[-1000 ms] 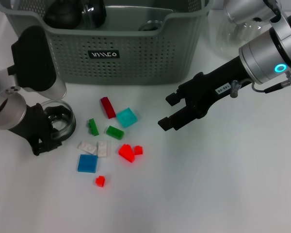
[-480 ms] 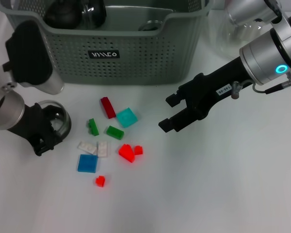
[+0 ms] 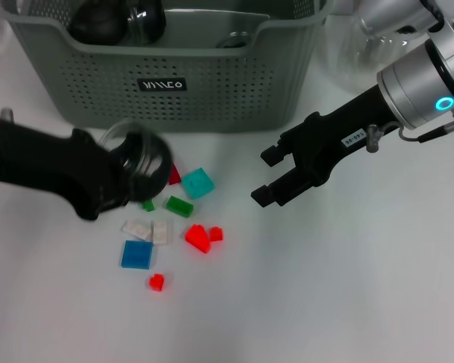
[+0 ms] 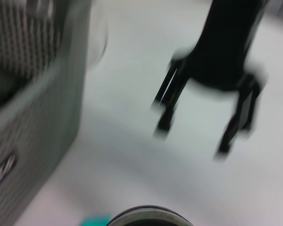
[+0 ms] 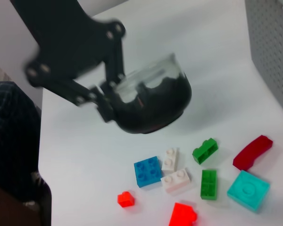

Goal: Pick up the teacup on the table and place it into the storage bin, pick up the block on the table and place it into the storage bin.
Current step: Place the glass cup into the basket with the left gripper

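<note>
Nearest to the robot, the blocks lie scattered on the white table (image 3: 348, 302), among them a blue block (image 3: 137, 254), a small red block (image 3: 157, 283) and a teal block (image 3: 198, 182); none is picked up yet. Above them the left gripper (image 3: 129, 170) pinches the clear glass teacup (image 3: 140, 155), lifted off the table but not yet over the storage bin (image 3: 166, 76), while the right gripper (image 3: 266, 176) hovers beside the blocks with fingers spread and empty. So I judge the cup step is about half done, and the block step is not started.
</note>
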{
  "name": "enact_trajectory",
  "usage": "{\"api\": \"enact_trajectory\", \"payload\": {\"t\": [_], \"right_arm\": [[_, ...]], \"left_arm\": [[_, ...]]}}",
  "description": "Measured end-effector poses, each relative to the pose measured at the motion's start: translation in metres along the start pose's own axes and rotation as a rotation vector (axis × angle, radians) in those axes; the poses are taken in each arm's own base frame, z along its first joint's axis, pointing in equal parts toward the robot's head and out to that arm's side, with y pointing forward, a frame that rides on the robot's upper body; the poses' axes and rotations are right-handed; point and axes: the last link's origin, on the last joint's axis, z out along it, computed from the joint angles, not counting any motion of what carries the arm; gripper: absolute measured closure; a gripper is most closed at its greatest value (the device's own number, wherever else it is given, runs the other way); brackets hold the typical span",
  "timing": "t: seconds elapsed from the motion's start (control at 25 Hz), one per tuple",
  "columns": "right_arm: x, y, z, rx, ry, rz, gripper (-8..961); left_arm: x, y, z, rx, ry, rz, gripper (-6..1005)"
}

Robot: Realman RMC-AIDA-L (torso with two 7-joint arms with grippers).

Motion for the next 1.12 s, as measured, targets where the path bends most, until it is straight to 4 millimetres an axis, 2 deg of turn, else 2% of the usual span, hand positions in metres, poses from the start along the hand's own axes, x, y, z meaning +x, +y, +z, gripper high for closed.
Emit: {"api": "enact_trajectory", "payload": {"t": [0.16,0.28,0.48,0.6,0.68,0.76,0.92,1.12], "right_arm": [[-0.004,0.001,0.000,-0.003,0.011,-0.015,99],[-0.004,0.000,-0.002,-0.002,0.015,-0.015,99],[-0.001,-0.001,-0.004,0.001,0.019,-0.005,98],[0.001,-0.001,-0.005,-0.001,0.022,-0.003,98],[0.002,-0.002,-0.006,0.001,0.023,-0.004,99],[0.002,-0.002,-0.007,0.003,0.024,-0.004,99],[0.001,-0.003,-0.008,0.005,0.029,-0.009,99],[0.001,-0.003,-0.008,0.009,0.044,-0.013,98]], "left_arm": [[0.019,0.007,-0.015,-0.049,0.131,0.010,949],[0.043,0.001,-0.018,-0.017,0.177,0.018,949],[0.092,-0.024,-0.020,0.104,0.209,-0.002,948],[0.120,-0.048,-0.017,0.207,0.196,-0.008,947],[0.130,-0.066,-0.014,0.282,0.188,-0.034,946],[0.135,-0.087,-0.006,0.354,0.169,-0.082,946],[0.137,-0.110,0.009,0.437,0.140,-0.131,945],[0.130,-0.135,0.048,0.505,0.080,-0.163,944]]}}
